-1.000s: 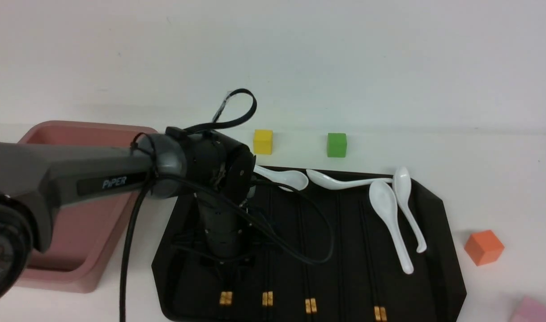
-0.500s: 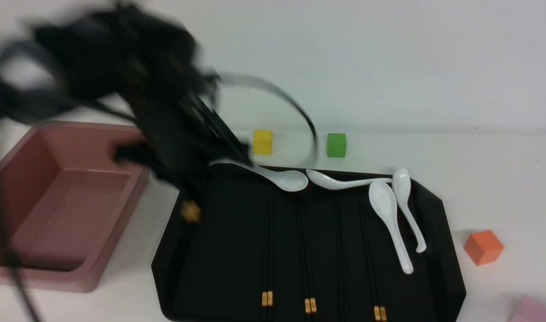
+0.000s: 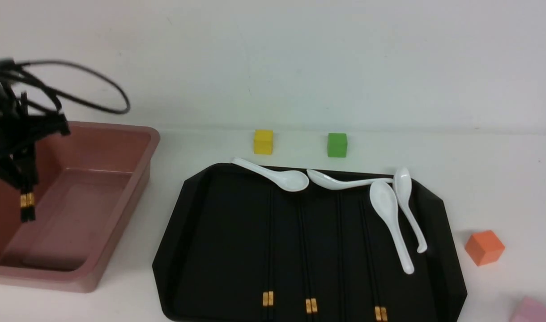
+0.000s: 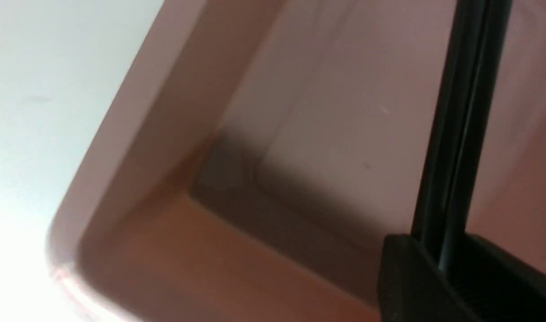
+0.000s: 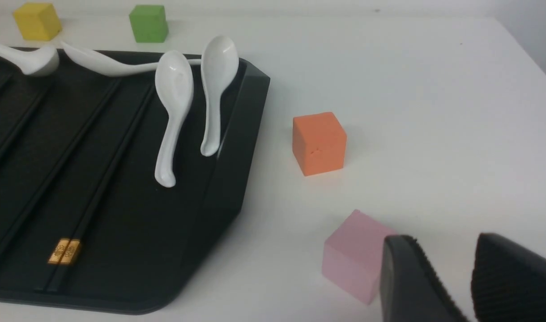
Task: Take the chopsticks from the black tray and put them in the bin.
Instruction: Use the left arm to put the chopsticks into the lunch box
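Note:
My left gripper point(image 3: 14, 172) hangs over the pink bin point(image 3: 134, 188) at the far left. It is shut on a pair of black chopsticks point(image 3: 27, 205), whose gold-banded ends point down into the bin. In the left wrist view the chopsticks point(image 4: 461, 112) run out from between the gripper's point(image 4: 443, 255) jaws above the bin floor point(image 4: 326, 116). Four more pairs point(image 3: 267, 250) point(image 3: 305, 250) point(image 3: 371, 255) lie lengthwise on the black tray point(image 3: 219, 232). My right gripper point(image 5: 443, 243) is open and empty above the table, beside a pink cube point(image 5: 353, 255), off the tray's point(image 5: 237, 147) right edge.
Several white spoons point(image 3: 387, 214) lie along the tray's far and right sides. A yellow cube point(image 3: 263, 141) and a green cube point(image 3: 336, 145) stand behind the tray. An orange cube point(image 3: 484, 247) and the pink cube point(image 3: 530, 310) sit to its right.
My left arm has lifted the leftmost pair of chopsticks off the tray and swung left. It now holds them over the bin.

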